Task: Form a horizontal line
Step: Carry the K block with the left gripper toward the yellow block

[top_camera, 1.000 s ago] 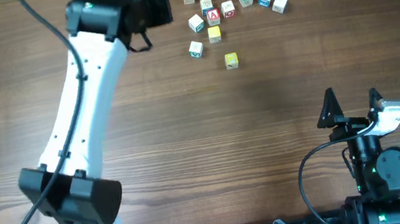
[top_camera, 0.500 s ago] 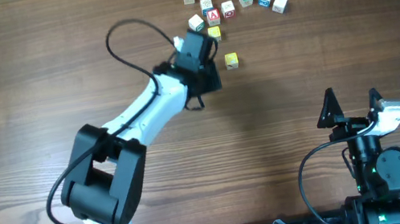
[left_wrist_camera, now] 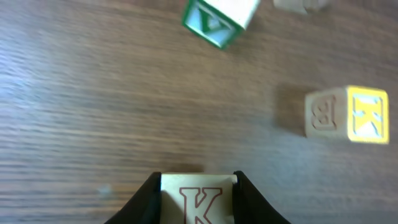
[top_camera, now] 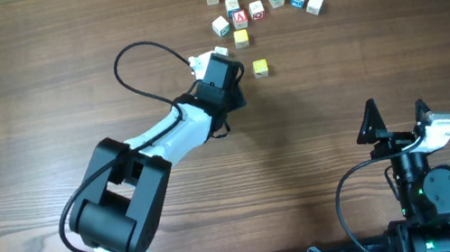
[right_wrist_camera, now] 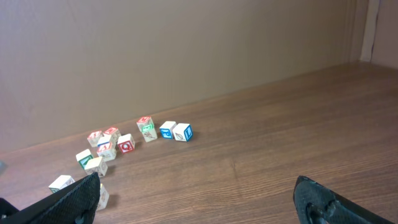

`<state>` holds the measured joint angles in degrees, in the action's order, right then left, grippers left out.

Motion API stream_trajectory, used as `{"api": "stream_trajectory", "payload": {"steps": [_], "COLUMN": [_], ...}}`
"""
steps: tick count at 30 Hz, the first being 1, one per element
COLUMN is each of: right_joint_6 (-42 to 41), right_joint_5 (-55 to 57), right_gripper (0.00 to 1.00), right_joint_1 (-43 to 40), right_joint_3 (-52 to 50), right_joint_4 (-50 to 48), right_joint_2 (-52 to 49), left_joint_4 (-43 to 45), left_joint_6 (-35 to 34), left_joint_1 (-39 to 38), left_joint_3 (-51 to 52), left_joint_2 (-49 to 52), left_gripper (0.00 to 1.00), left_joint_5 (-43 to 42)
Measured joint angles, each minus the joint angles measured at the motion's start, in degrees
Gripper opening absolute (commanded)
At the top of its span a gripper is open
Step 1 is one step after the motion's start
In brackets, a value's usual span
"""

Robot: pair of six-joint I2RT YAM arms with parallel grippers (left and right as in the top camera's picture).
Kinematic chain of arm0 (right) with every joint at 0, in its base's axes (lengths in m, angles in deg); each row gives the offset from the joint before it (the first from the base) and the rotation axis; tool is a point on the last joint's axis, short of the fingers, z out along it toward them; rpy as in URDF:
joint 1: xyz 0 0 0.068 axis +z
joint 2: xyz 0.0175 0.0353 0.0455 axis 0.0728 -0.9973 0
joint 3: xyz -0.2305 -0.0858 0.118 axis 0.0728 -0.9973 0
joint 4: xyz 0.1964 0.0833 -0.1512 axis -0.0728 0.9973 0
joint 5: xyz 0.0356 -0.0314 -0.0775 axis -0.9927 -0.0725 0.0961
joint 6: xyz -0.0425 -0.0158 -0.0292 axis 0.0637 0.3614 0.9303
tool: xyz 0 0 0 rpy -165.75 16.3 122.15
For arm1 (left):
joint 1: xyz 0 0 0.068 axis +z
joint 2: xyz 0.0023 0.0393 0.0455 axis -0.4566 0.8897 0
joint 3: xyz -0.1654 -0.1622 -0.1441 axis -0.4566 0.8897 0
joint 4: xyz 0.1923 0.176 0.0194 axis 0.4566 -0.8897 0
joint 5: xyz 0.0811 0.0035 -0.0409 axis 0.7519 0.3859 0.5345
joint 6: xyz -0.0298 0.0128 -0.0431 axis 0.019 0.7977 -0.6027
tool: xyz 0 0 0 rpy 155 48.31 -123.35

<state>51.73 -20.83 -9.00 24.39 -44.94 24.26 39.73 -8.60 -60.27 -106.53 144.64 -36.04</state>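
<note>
My left gripper (top_camera: 218,59) is shut on a pale whitish cube with a red K (left_wrist_camera: 198,200), low over the table. A yellow cube (top_camera: 260,67) lies just right of it and apart from it; in the left wrist view it shows a yellow K face (left_wrist_camera: 348,115). A cube with a green letter (left_wrist_camera: 217,18) lies ahead of the jaws. A roughly straight row of three cubes shows in the right wrist view. My right gripper (top_camera: 397,111) is open and empty at the front right, far from the cubes; the right wrist view shows its spread fingers (right_wrist_camera: 199,202).
Several loose letter cubes (top_camera: 255,6) with red, green and blue marks lie scattered at the back of the wooden table, also seen in the right wrist view (right_wrist_camera: 134,140). The left arm's cable (top_camera: 135,54) loops over the table.
The left arm came down from high at the back with the whitish cube, which still sits between its jaws. The right arm has not moved.
</note>
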Motion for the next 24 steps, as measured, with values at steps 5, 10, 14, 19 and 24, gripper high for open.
{"api": "stream_trajectory", "payload": {"steps": [5,10,14,19,24], "right_joint_6": [0.00,0.00,0.00,0.00,0.00], "right_joint_5": [0.00,0.00,0.00,0.00,0.00], "right_gripper": [1.00,1.00,1.00,1.00,1.00], "right_joint_1": [0.00,0.00,0.00,0.00,0.00], "right_joint_3": [0.00,0.00,0.00,0.00,0.00], "right_joint_4": [0.00,0.00,0.00,0.00,0.00], "right_joint_2": [0.00,0.00,0.00,0.00,0.00], "left_joint_4": [-0.13,-0.13,-1.11,-2.91,-1.75], "left_joint_6": [0.68,6.27,8.46,8.61,7.76], "left_joint_1": [-1.14,-6.71,-9.22,-9.16,-9.05], "left_joint_3": [0.02,0.02,0.02,0.04,0.04], "left_joint_2": [0.13,0.22,0.22,0.24,0.24], "left_gripper": [0.25,0.28,0.26,0.31,0.31], "left_joint_5": [2.69,2.86,3.85,5.44,6.95]}}
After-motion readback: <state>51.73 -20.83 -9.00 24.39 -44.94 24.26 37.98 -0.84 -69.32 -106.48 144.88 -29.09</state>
